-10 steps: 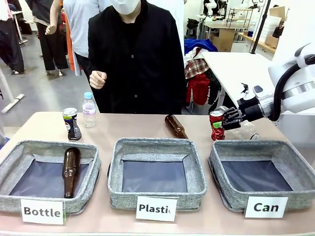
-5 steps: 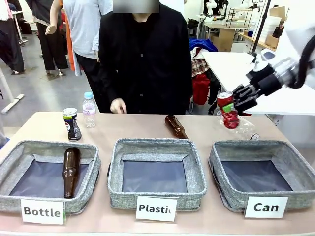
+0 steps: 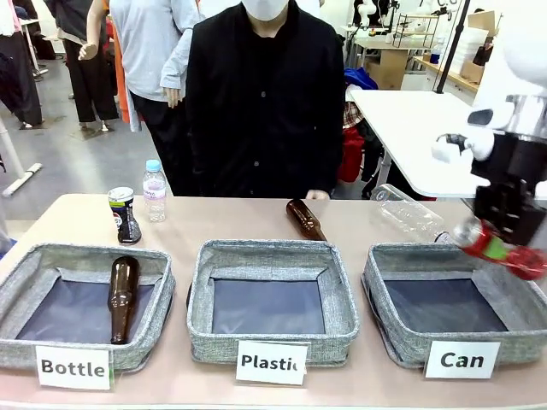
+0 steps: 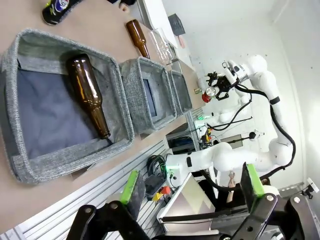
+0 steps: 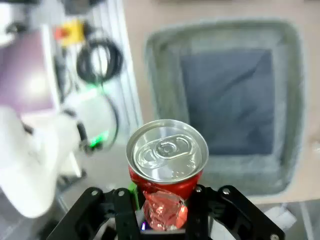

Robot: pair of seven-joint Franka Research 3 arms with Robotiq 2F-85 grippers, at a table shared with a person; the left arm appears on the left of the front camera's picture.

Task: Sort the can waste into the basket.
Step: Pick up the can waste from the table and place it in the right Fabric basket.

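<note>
At the right end of the surface (image 3: 231,218) sits the Can basket (image 3: 402,337); above its right side the right end effector (image 3: 510,232) grips the dented red can (image 3: 487,248), tilted; released here, it may clip the rim and roll off; the left end effector (image 4: 192,192) stands wide, empty.

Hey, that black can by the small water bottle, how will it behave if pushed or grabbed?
The black can stands upright and looks tall for its base, so a high push would likely tip it and set it rolling. Its crumpled, pinched-in wall could slip in a grip. Thin metal probably dents, like the crumpled red can.
</note>
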